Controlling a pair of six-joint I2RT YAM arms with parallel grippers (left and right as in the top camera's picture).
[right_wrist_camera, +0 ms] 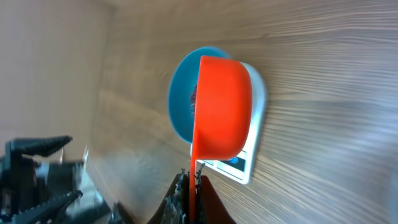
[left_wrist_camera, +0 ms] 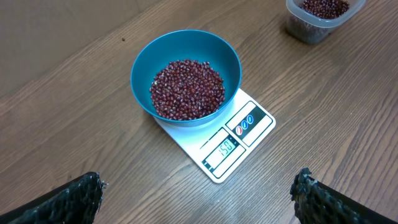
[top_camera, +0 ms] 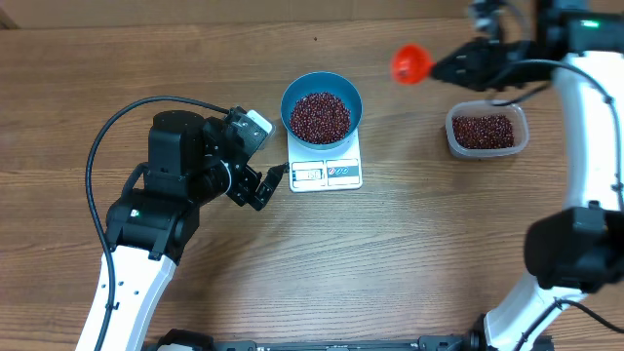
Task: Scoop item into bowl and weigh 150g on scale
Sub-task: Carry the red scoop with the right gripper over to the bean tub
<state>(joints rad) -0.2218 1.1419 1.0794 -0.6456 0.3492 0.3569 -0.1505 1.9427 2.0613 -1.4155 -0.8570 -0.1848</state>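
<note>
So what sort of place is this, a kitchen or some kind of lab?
Probably a robot test bench, not a kitchen: robot arms left and right of a wooden table, with a scale, a bowl of beans and a plastic tub.

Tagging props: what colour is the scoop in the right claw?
Bright orange-red scoop; clearest in the right wrist view.

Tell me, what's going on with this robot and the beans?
A two-armed robot is weighing out beans. Its right gripper is shut on an orange scoop, held between the blue bowl and a clear tub. The bowl, heaped with beans, sits on a white scale whose display seems to read 150. The left gripper hangs open nearby, empty.
</note>
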